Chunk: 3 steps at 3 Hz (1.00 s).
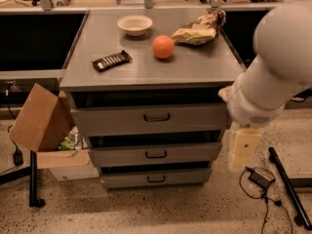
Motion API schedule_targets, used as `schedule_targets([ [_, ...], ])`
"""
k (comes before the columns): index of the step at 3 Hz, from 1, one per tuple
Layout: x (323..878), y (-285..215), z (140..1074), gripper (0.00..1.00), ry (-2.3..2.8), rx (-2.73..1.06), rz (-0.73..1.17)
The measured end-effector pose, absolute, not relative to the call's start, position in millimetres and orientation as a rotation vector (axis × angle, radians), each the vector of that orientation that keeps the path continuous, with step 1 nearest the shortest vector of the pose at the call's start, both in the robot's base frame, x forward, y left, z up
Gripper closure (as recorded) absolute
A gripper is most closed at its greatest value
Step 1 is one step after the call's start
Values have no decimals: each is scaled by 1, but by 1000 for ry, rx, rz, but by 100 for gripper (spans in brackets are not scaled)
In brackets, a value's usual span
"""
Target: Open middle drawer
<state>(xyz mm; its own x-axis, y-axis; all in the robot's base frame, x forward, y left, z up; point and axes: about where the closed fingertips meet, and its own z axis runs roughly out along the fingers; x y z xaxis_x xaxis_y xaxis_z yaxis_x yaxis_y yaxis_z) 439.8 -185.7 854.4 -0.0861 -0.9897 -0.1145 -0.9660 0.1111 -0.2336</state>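
Note:
The grey metal cabinet (146, 74) has three drawers stacked. The middle drawer (122, 155) has a medium-height flat front and a small dark centred handle (156, 154). Its front is in line with the other two, with a dark gap above it. My white arm (278, 62) reaches in from the upper right. Its cream-coloured gripper (243, 149) hangs just off the cabinet's right side, level with the middle drawer and well to the right of the handle. It touches nothing that I can see.
On the cabinet top lie a white bowl (134, 24), an orange (163, 47), a crumpled bag (200, 29) and a dark snack bar (112, 60). A cardboard box (41, 118) leans at the left. A black stand (33, 179) and cables (261, 179) lie on the floor.

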Motion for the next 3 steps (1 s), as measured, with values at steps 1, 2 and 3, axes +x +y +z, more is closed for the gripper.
schedule_targets([
  [1, 430, -172, 765, 0, 2165, -2057, -87],
  [2, 423, -161, 676, 0, 2217, -2114, 97],
  [3, 424, -163, 671, 0, 2228, -2106, 101],
])
